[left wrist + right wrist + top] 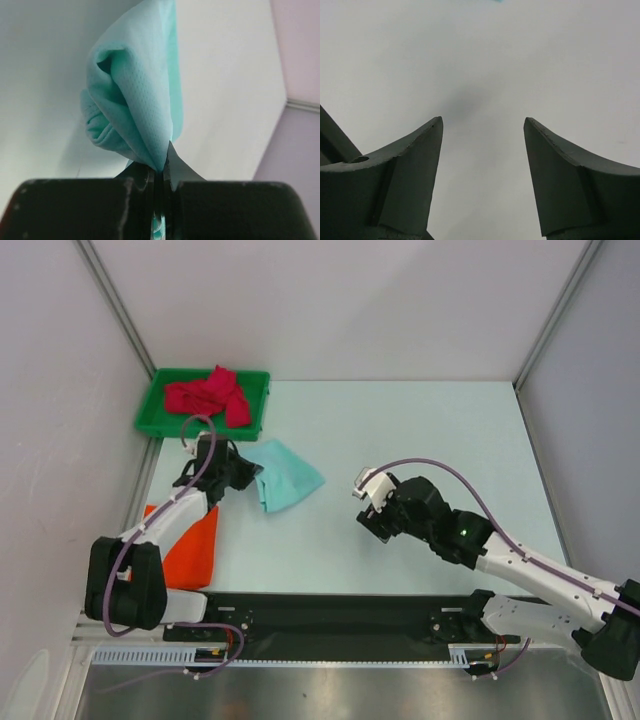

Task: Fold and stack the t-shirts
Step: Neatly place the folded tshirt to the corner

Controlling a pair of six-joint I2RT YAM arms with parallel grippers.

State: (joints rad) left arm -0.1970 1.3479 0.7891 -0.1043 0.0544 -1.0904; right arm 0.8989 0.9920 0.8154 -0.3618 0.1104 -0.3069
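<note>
- The left claw [162, 172] is closed to a narrow slit, pinching a gathered edge of the mint green t-shirt [135, 100]. In the wrist view the cloth fans out from the tips in soft folds.
- From above, that mint green t-shirt [287, 476] is a folded bundle that spreads from the left claw [240, 472] toward the robot's right. Its long axis runs roughly across the desk [420, 430], and the pinched corner is its left end.
- The orange t-shirt [195, 545] lies flat on the near side of this claw, partly under the left arm. Judging from this, the coming move depends on bringing the mint bundle back toward the near-left to land on the orange one.
- The left arm is plainly the nearer one, as it already holds the cloth.
- The right claw [482, 125] stands wide with nothing between its jaws, only bare desk below.
- From above, the right claw [372, 502] sits to the right of the mint shirt, apart from it and facing it.
- The red t-shirt [208, 395] lies crumpled in the green tray [158, 422] at the far left, just beyond the left claw.
- No brand, label or legible writing shows on any shirt, on the tray or on the arms.
</note>
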